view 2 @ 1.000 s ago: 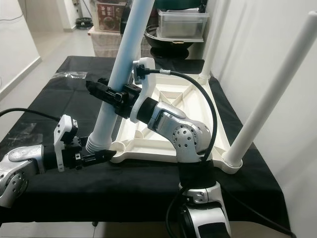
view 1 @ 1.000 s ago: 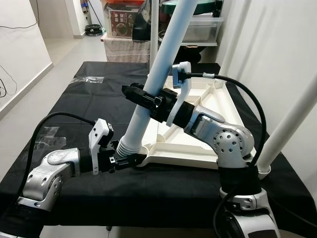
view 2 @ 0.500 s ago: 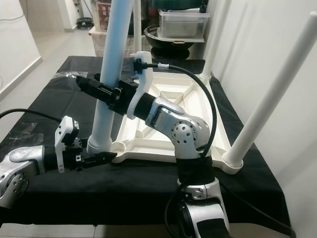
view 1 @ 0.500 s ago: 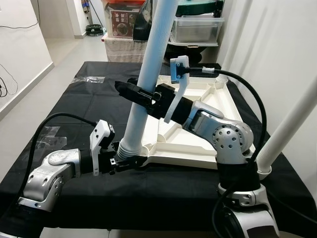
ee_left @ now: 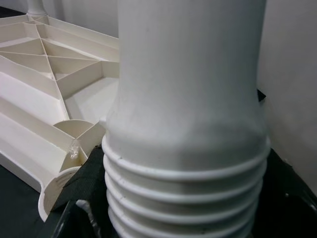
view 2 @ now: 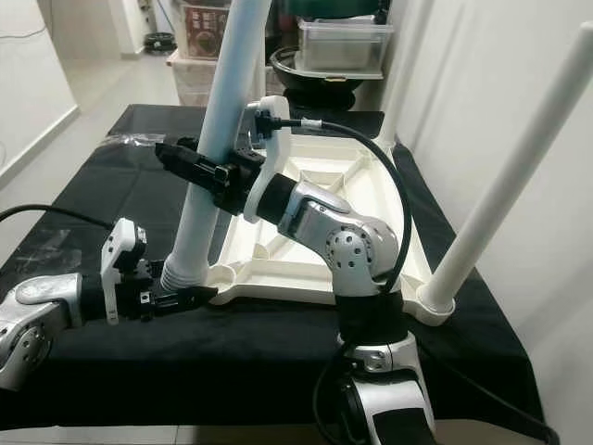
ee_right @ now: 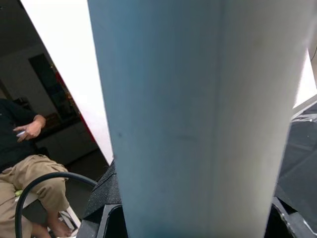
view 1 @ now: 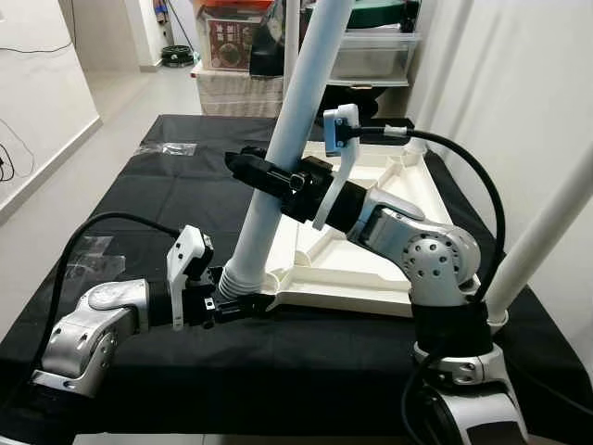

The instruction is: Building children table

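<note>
We've got the white leg (view 1: 278, 176) in both tools. The right tool (view 1: 264, 175) is clamped round it mid-shaft. The left tool (view 1: 233, 306) is closed on the ribbed threaded end (ee_left: 185, 198), low, just beside the near-left corner of the upturned tabletop (view 1: 371, 269), which lies underside up on the black-draped bench (view 1: 139, 204).

Key relation: the leg's long axis isn't vertical. It leans, top going right and far, foot sitting near-left. The threaded end is just left of the corner socket (ee_left: 74, 144), near the rim; we can't tell whether it's seated.

Our read: the next move needs the axis stood upright over the socket. The left tool is the nearer one to the socket, so it steers the foot right while the right tool swings the top back to plumb. Cross-threading is the risk if it stays tilted.

Another leg (view 2: 505, 176) is already standing in the near-right corner.
</note>
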{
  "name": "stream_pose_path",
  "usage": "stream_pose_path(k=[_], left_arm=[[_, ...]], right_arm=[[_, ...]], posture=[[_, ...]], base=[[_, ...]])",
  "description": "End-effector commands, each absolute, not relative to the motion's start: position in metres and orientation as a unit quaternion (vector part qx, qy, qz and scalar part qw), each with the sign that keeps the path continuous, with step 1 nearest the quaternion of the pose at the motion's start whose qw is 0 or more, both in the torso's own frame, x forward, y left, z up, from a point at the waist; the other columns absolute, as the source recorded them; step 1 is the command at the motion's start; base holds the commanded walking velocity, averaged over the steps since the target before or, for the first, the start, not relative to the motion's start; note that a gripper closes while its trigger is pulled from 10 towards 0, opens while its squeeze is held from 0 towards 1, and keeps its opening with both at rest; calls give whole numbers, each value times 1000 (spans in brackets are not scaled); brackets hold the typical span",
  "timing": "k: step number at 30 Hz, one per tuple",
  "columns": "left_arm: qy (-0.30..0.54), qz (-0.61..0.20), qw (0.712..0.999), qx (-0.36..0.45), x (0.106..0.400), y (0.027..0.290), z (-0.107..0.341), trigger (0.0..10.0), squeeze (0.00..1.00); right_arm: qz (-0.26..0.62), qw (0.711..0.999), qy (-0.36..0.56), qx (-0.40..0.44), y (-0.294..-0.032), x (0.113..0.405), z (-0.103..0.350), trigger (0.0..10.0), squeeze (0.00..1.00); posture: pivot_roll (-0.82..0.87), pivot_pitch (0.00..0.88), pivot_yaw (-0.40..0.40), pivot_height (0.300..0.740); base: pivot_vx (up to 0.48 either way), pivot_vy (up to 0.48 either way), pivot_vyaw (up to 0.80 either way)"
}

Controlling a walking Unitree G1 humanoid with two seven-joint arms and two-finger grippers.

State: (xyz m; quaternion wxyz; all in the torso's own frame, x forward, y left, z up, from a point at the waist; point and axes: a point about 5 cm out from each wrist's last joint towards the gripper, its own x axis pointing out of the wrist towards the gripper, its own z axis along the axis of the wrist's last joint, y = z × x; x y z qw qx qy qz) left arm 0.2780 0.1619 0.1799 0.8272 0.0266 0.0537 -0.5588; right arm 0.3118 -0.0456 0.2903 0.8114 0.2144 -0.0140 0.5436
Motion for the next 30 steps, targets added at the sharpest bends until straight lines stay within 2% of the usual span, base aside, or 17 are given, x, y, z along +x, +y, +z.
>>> stream_pose_path(k=[1,13,14,23,27,28,30], left_arm=[[63,-571,817,40,273,161,179,10000,0],[55,-557,827,61,272,173,184,10000,0],[46,-551,831,60,273,174,185,10000,1000],[34,-548,835,35,266,173,186,10000,1000],[49,-527,848,34,262,179,183,10000,1000],[56,-521,851,36,259,183,182,10000,0],[60,-518,853,36,257,187,182,10000,0]], right_arm=[[554,802,-22,222,-44,310,291,0,0],[545,803,-25,240,-47,310,289,0,0],[543,804,-25,243,-48,310,289,0,0],[531,808,-38,252,-49,314,292,0,0],[507,823,-50,250,-57,322,296,0,0],[482,839,-53,247,-62,330,297,0,0],[464,850,-55,245,-66,334,298,0,0]], posture=[[9,0,-45,740],[15,0,-44,740],[15,0,-44,740],[24,0,-42,740],[26,0,-42,740],[27,0,-42,740],[27,0,-42,740]], base=[[0,0,0],[0,0,0],[0,0,0],[0,0,0],[0,0,0],[0,0,0],[0,0,0]])
